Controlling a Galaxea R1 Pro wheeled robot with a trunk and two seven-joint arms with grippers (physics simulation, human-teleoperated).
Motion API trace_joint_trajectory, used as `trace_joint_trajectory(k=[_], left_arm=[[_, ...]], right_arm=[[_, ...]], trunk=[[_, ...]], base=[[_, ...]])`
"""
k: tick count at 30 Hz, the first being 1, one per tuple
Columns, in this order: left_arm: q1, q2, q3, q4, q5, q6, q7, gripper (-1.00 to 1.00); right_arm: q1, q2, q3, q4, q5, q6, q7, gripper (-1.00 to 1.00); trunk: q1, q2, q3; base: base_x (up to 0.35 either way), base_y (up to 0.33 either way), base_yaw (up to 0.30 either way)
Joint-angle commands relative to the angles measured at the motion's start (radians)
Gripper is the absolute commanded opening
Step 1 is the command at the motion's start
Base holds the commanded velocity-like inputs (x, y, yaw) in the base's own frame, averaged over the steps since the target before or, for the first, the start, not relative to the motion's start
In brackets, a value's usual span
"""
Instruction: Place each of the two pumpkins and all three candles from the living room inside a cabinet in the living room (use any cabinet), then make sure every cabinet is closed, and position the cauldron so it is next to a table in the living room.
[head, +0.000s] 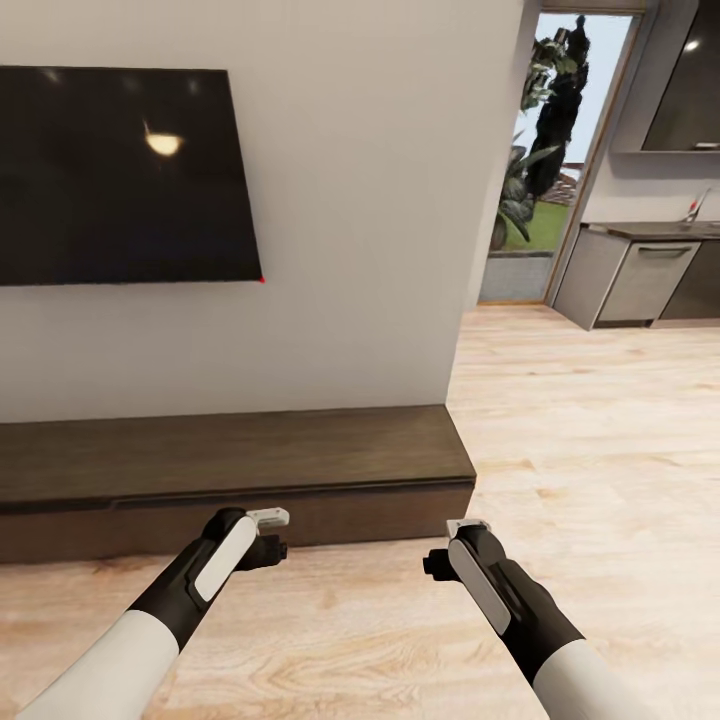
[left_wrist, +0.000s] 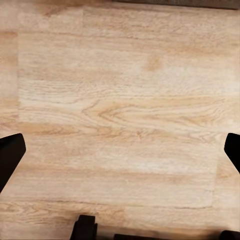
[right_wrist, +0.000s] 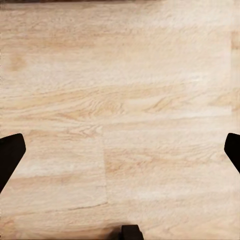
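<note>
Left gripper (head: 268, 545): I see it held low over the wood floor, just in front of the cabinet's front face. In the left wrist view its two dark fingers (left_wrist: 10, 155) sit at opposite edges of the frame, spread wide, with nothing between them but floorboards. I read it as open and empty.

Right gripper (head: 440, 560): I have it low over the floor too, near the cabinet's right front corner. In the right wrist view its fingertips (right_wrist: 10, 152) stand far apart with bare planks between them, so it is open as well and holds nothing.

Cabinet (head: 230, 480): the long, low, dark brown unit runs along the foot of the wall from the left edge of my head view to roughly the middle. Its front looks flush and closed as far as I can see, and its top on this stretch is bare. The dark strip at the edge of the left wrist view may be its base; I cannot tell for sure.

TV (head: 120, 175): a black screen mounted on the pale wall directly above the cabinet, with a lamp reflected in it.

Floor (head: 560, 440): light wood planks, running from the cabinet past its right end toward the next room.

Doorway (head: 550, 160): beyond the wall's right edge, glazed, with greenery outside.

Kitchen units (head: 640, 275): grey cupboards well beyond the cabinet, at the far right.
</note>
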Motion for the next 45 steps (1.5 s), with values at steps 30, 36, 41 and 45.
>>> trace_joint_trajectory(k=[30, 36, 41, 45], left_arm=[[-0.002, 0.004, -0.117, 0.687, -0.022, -0.379, -0.117, 1.00], [0.038, 0.006, -0.155, 0.853, -0.080, -0.566, -0.225, 1.00], [0.118, 0.005, -0.159, 0.870, -0.103, -0.640, -0.235, 1.00], [0.178, 0.004, -0.160, 0.873, -0.116, -0.701, -0.237, 1.00]], right_arm=[[0.000, -0.006, 0.003, 0.421, -0.015, -0.267, -0.004, 1.00], [0.001, -0.003, 0.004, 0.819, -0.013, -0.612, 0.003, 1.00], [0.049, -0.003, 0.004, 0.964, -0.011, -0.757, 0.116, 1.00], [0.117, -0.006, 0.003, 0.986, -0.012, -0.790, 0.235, 1.00]], trunk=[[-0.115, 0.210, 0.093], [-0.138, 0.252, 0.112], [-0.157, 0.287, 0.128], [-0.173, 0.315, 0.140]], base=[[0.000, 0.000, 0.000], [0.000, 0.000, 0.000], [0.000, 0.000, 0.000], [0.000, 0.000, 0.000]])
